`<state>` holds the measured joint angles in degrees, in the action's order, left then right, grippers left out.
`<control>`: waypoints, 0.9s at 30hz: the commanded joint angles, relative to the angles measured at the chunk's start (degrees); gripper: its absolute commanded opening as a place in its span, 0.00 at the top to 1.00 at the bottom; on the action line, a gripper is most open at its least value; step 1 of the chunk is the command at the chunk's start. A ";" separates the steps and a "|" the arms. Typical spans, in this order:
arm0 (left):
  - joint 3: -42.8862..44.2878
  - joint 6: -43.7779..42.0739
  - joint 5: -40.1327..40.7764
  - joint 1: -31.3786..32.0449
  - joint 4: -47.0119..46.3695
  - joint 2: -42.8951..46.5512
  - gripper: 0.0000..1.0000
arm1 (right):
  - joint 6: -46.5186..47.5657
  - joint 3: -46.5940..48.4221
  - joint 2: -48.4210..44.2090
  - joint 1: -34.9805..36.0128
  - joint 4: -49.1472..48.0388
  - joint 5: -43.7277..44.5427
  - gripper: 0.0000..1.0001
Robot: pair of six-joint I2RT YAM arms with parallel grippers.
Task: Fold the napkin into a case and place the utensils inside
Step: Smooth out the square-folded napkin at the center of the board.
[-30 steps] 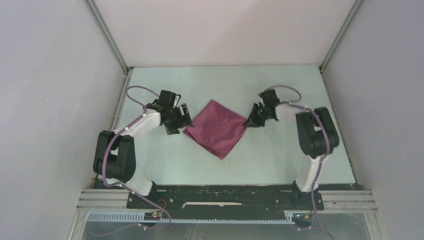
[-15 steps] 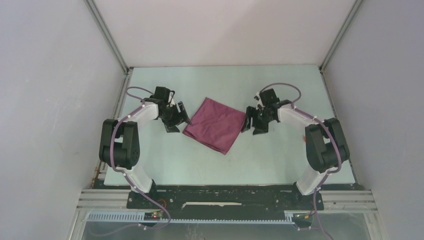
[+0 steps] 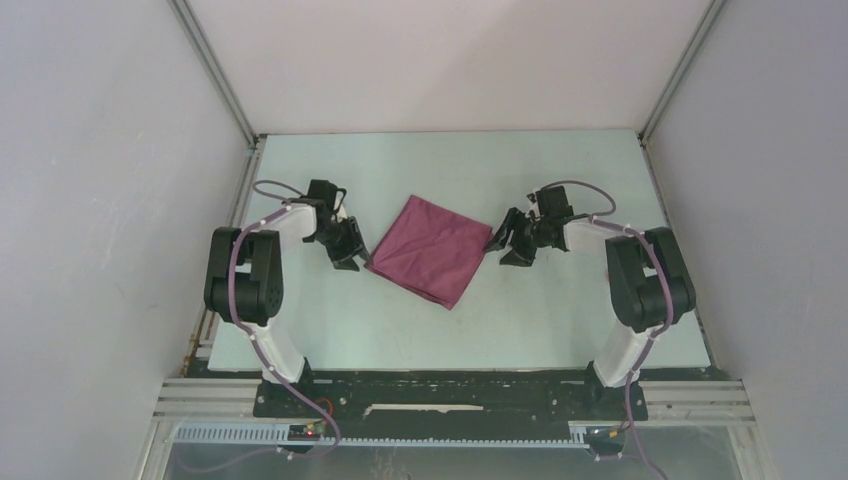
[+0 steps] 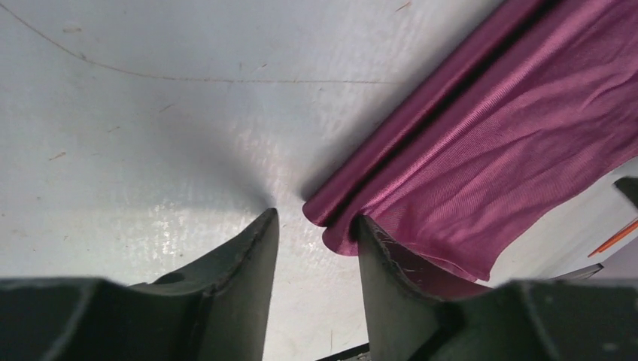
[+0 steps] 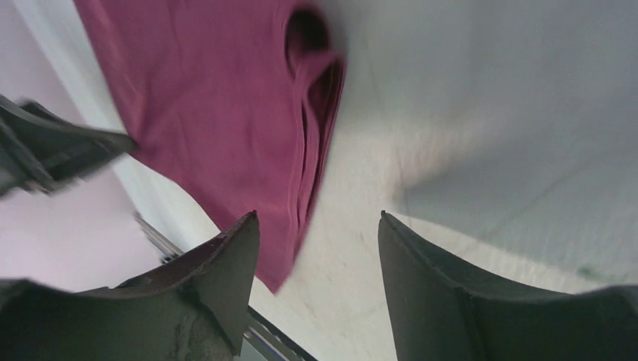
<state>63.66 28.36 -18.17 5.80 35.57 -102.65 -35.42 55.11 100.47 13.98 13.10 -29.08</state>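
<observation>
- Maroon, soft and folded over on itself, the napkin [image 3: 432,250] lies flat near the middle of the pale table [image 3: 560,310]. It is turned like a diamond, with one corner toward each arm.
- You are looking at a broad four-sided pad, not yet a narrow strip.
- Your left gripper [image 3: 352,252] sits low at the napkin's left corner. Its fingers [image 4: 244,259] stand apart, with bare table showing in the gap, and they clamp nothing.
- In the left wrist view, the folded corner lies just ahead of that gap, close to the finger on the right of the view. That finger overlaps the cloth, but you cannot tell whether it touches it.
- That same view shows two rounded fold edges running side by side, with a dark crease between them.
- Your right gripper [image 3: 503,245] is down at the napkin's right corner, jaws spread wide and holding nothing.
- The right wrist view is blurred. You can make out the stacked cloth edge running down toward the finger on the left of the view. Bare table fills the rest of the gap.
- An orange sliver [image 4: 621,239] shows at the right edge of the left wrist view, on the table beyond the cloth. Too little of it shows to say which piece it is.
- No orange piece can be made out in the top view.
</observation>
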 commanded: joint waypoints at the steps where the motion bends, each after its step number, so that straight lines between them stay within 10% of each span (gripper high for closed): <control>1: -1.14 -1.10 0.35 -1.06 -0.03 -0.12 0.55 | -10.54 0.66 5.34 -3.31 -17.37 -5.98 0.35; 7: -0.86 -1.71 1.47 -1.81 1.03 0.03 0.62 | -14.99 4.90 11.58 -3.34 -22.26 -8.27 0.42; 27: -2.98 -1.39 -4.02 -1.32 -1.34 3.28 0.43 | -14.87 11.47 17.15 -2.20 -22.30 -6.67 0.66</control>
<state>60.93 27.90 -19.99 4.36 35.48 -99.50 -51.07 63.16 116.64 11.22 -8.99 -36.47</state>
